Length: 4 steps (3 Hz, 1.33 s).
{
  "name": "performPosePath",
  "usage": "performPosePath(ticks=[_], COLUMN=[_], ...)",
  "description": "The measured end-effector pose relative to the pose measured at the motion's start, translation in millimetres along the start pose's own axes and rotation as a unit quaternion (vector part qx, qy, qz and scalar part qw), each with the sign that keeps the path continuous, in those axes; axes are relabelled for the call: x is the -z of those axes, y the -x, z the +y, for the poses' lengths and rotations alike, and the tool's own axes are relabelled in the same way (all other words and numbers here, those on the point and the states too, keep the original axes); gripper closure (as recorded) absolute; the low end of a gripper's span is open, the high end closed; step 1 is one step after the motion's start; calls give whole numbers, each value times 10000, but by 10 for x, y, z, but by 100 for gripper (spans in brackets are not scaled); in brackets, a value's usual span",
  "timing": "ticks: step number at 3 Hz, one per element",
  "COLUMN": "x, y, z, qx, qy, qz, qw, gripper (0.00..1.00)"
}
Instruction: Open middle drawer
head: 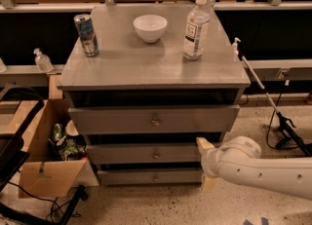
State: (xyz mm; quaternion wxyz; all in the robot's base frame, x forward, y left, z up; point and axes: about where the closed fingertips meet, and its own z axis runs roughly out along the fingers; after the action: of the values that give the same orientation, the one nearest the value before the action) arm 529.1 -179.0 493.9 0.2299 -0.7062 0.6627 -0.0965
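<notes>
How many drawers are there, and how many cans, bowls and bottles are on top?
drawers: 3 (top drawer, middle drawer, bottom drawer)
can: 1
bowl: 1
bottle: 1
Total: 6
The gripper is beside the middle drawer's right end.

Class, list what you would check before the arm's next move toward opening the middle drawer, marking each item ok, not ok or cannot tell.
1. Is the knob of the middle drawer in view and unblocked: ok.
2. Is the claw at the knob: not ok, it sits off the drawer's right end.
3. Is the claw open: ok.
4. Is the claw touching the drawer front: cannot tell.
5. Is the cardboard box beside the drawer's path, not in it: ok.
</notes>
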Motion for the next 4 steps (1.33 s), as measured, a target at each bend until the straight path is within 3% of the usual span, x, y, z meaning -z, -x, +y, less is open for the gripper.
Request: performPosePath(ticks=[1, 3, 4], x=[-180, -826, -1062], y=[38, 64, 45], z=[-104, -361, -385], qx=[166, 177, 51], qy=[109, 405, 612], qz=[93, 27, -43], qw=[9998, 9990, 9981], gripper=[0, 0, 15])
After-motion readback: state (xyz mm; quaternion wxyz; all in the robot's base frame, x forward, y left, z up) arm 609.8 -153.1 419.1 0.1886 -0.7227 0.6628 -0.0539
